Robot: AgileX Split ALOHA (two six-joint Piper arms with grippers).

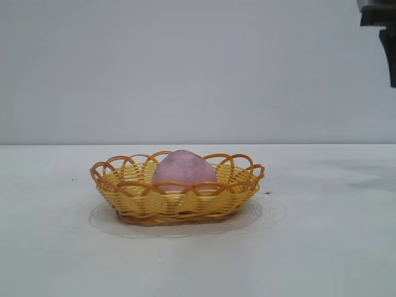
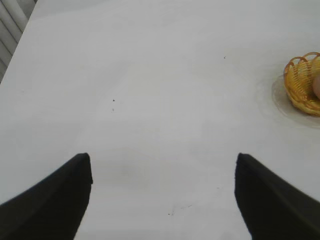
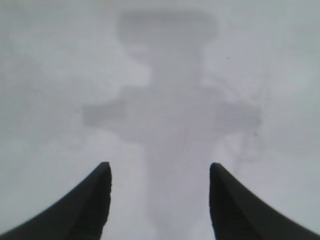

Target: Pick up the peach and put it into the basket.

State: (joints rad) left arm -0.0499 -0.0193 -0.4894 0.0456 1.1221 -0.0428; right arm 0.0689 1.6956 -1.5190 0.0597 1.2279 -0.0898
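The pink-mauve peach (image 1: 184,170) lies inside the yellow wicker basket (image 1: 136,197) with its orange looped rim, in the middle of the white table. The basket's end also shows at the edge of the left wrist view (image 2: 300,82), with a sliver of the peach (image 2: 317,86) in it. My left gripper (image 2: 162,162) is open and empty over bare table, well away from the basket. My right gripper (image 3: 160,170) is open and empty above bare table, with its own shadow below. Part of the right arm (image 1: 380,25) shows high at the exterior view's top right.
The white table (image 1: 322,247) stretches all round the basket. A slatted wall edge (image 2: 12,25) borders the table in the left wrist view.
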